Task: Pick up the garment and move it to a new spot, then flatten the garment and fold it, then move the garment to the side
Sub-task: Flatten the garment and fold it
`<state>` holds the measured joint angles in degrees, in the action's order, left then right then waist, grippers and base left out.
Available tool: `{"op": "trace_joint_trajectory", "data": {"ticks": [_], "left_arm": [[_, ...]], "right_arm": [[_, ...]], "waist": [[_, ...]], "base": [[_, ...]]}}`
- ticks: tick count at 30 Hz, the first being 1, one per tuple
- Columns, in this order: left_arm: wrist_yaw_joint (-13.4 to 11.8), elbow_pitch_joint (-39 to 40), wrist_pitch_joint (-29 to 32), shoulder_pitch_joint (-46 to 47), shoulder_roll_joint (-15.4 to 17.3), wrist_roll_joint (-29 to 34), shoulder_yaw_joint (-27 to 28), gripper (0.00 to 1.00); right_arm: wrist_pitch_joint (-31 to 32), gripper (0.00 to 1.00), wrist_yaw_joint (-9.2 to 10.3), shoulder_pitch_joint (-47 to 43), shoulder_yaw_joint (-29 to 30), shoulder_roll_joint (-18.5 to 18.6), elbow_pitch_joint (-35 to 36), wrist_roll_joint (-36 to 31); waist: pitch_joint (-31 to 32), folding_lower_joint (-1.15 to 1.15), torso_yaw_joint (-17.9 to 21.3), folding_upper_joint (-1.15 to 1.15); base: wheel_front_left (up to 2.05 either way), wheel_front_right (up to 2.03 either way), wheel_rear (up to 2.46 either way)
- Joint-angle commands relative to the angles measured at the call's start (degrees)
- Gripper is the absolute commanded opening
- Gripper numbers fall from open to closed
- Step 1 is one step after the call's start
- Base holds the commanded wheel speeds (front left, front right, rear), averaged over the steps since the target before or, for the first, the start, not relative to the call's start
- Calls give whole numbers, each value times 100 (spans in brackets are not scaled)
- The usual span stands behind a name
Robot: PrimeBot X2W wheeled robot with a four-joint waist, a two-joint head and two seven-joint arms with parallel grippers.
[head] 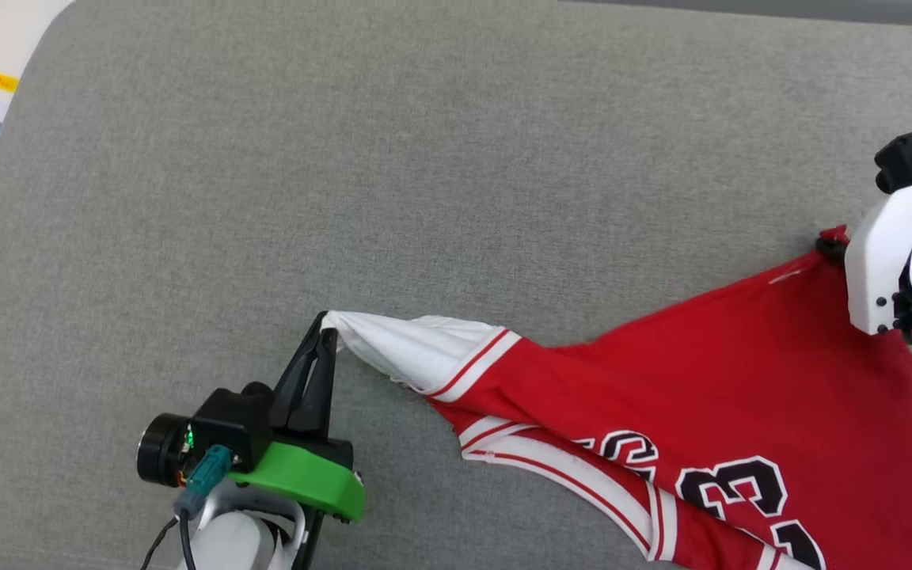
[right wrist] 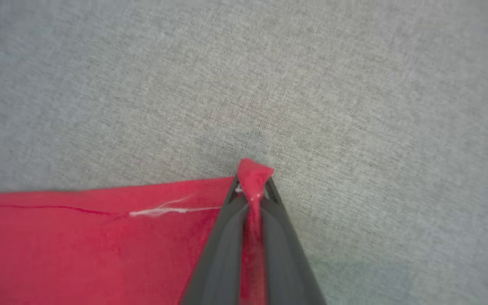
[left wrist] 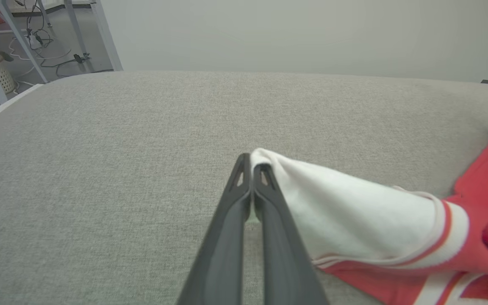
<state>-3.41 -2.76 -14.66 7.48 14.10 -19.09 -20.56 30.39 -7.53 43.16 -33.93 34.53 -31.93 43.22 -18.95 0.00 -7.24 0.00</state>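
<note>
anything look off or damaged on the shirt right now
A loose white thread trails along the red edge of the garment, beside the corner the right gripper pinches; it looks like a stitch pulled out. The white sleeve is bunched into a twisted cone at the left gripper.

The left claw (head: 328, 327) has two long dark tapering fingers (left wrist: 227, 231) with slotted tips, rising from a black housing (head: 234, 423) on a bright green collar (head: 305, 479). A round black camera barrel (head: 157, 451) and a teal plug (head: 207, 469) with black cables (head: 185, 545) sit beside it. The right arm's white bracket (head: 879, 257) carries dark screws (head: 882, 302).
</note>
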Motion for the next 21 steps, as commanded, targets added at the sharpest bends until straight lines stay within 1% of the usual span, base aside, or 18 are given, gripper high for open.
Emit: {"op": "trace_joint_trajectory", "data": {"ticks": [1,7,9,12,15,21], "left_arm": [[1,24,-34,-27,-10,67,55,0],[-8,165,-34,-62,65,75,187,0],[2,241,-34,-8,126,88,240,0],[29,394,-15,165,260,125,314,0],[81,544,55,461,396,170,376,0],[275,825,274,1333,665,184,525,0]], "right_arm": [[-226,0,4,97,-11,36,4,92],[-1211,0,4,117,27,338,459,257],[-1494,0,4,77,46,457,637,256],[-1918,0,4,23,209,542,890,292],[-2212,0,4,-15,381,568,1110,228],[-2592,0,4,-7,924,452,1581,-8]], "waist": [[208,0,122,0],[545,0,243,0],[638,0,278,0],[769,0,354,0],[862,0,429,0],[959,0,579,0]], "base": [[0,0,0],[0,0,0],[0,0,0],[0,0,0],[0,0,0],[0,0,0]]}}
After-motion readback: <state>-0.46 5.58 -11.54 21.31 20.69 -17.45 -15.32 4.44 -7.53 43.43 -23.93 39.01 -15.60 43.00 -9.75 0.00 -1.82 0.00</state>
